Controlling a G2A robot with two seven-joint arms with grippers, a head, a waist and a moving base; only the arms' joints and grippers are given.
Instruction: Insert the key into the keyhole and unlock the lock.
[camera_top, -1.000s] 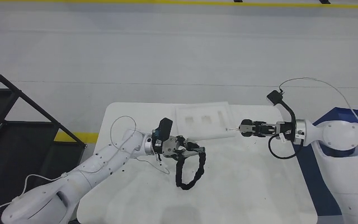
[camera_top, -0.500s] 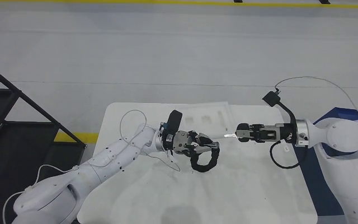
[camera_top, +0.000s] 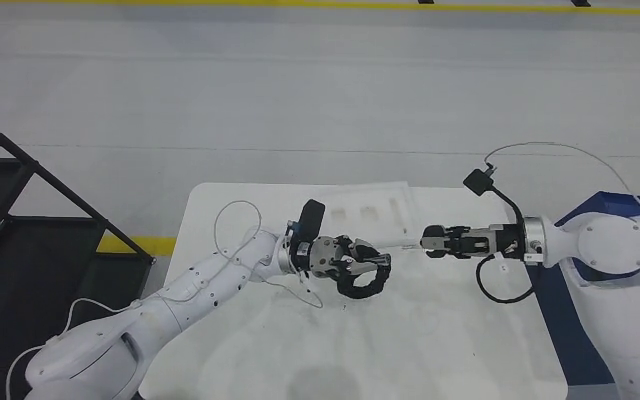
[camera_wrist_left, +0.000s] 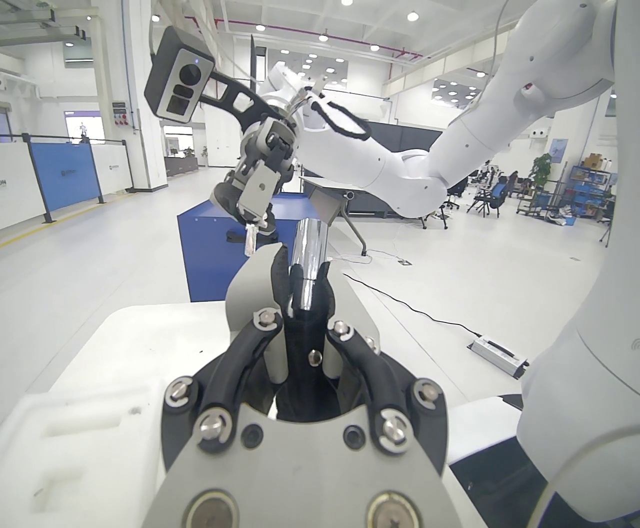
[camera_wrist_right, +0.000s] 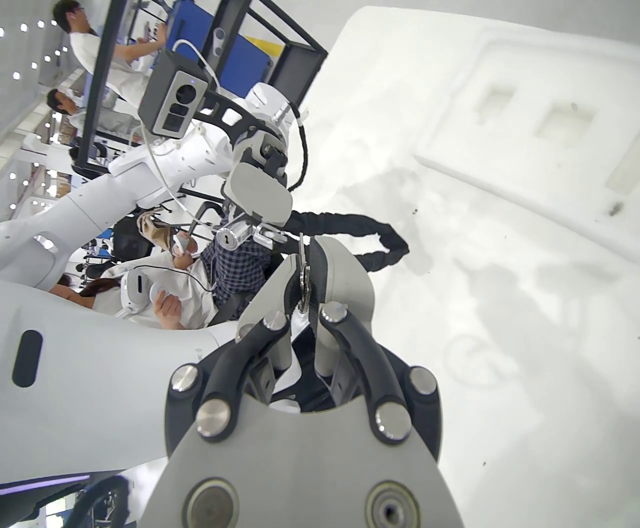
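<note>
At the right wrist view's centre, the key (camera_wrist_right: 303, 274) is pinched in the closed right claw (camera_wrist_right: 306, 262); farther, the lock (camera_wrist_right: 330, 220) is clamped by the left claw (camera_top: 357, 264). The key should first be lined up squarely with the keyhole (camera_wrist_right: 228, 240).

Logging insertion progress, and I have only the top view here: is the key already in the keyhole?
Observer: No. In the right wrist view the key has its tip beside the keyhole, apart from it.
Operator: Is the lock gripped?
Observer: Yes, the left tool is shut on the cable lock, at its chrome cylinder.
Operator: And the key?
Observer: The right tool is shut on it, with the blade sticking out in front.
</note>
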